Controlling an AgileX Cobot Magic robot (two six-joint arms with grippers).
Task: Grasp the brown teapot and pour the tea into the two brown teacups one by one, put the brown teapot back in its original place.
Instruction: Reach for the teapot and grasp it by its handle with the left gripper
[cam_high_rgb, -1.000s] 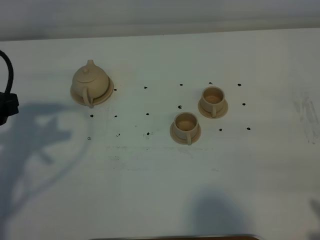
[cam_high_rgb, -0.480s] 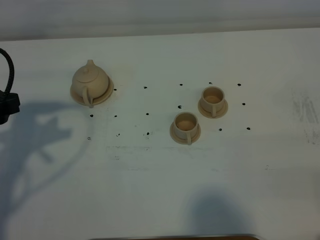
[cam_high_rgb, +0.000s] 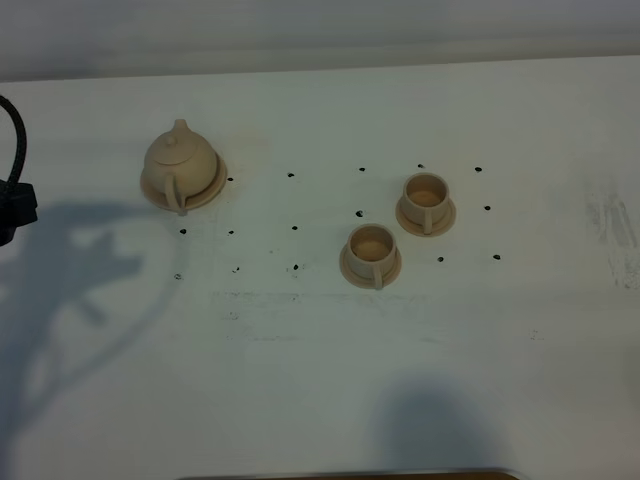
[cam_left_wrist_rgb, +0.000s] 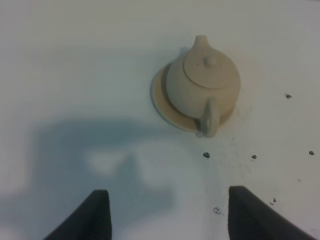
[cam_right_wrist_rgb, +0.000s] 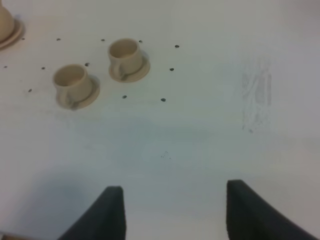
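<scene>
White table (cam_high_rgb: 320, 380), teapot (cam_left_wrist_rgb: 202, 82) on saucer (cam_left_wrist_rgb: 159, 97)

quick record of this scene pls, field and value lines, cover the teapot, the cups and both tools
teapot: brown teapot upright, lid on, sitting on the wide saucer
handle: points toward the left tool
cups: near teacup and far teacup, upright, apart, handles toward the front
left tool: open, empty, short of the teapot
right tool: open, empty, well clear of both cups
stage: nothing grasped, pouring not begun
</scene>
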